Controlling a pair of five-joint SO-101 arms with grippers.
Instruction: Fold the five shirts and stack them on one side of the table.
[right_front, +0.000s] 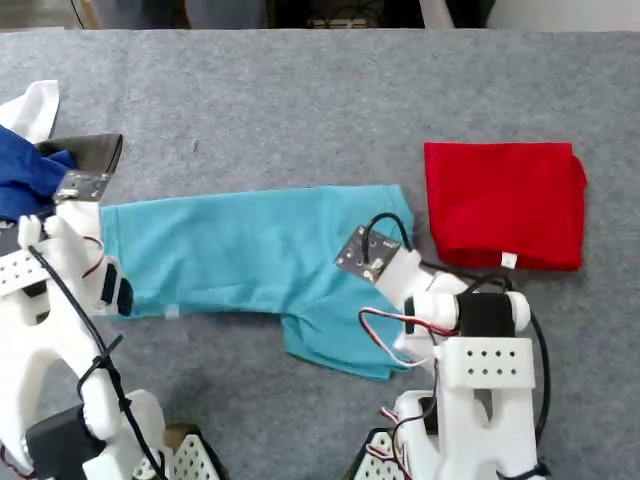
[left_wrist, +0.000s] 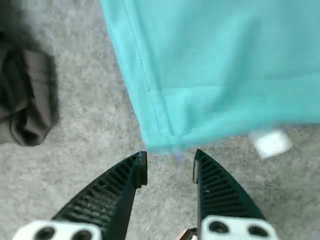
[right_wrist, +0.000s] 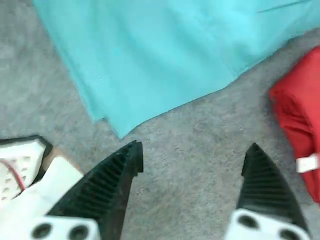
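Observation:
A turquoise shirt (right_front: 250, 260) lies stretched across the middle of the table, folded into a long band with a flap at its near right. A folded red shirt (right_front: 505, 205) rests to its right. My left gripper (right_front: 113, 288) is open at the shirt's near left corner (left_wrist: 165, 135), its fingertips (left_wrist: 141, 167) just short of the hem, beside a white tag (left_wrist: 270, 142). My right gripper (right_wrist: 195, 150) is wide open over bare cloth-covered table, near a turquoise shirt (right_wrist: 165, 50) corner, with the red shirt (right_wrist: 300, 125) off to one side. In the high view the right gripper (right_front: 375, 262) is over the turquoise shirt's right end.
A heap of unfolded shirts sits at the far left: a blue shirt (right_front: 25, 180), a white shirt (right_front: 35, 105) and a dark grey shirt (right_front: 95, 150), the dark grey shirt (left_wrist: 25, 110) close to my left gripper. Grey felt (right_front: 300, 100) covers the table.

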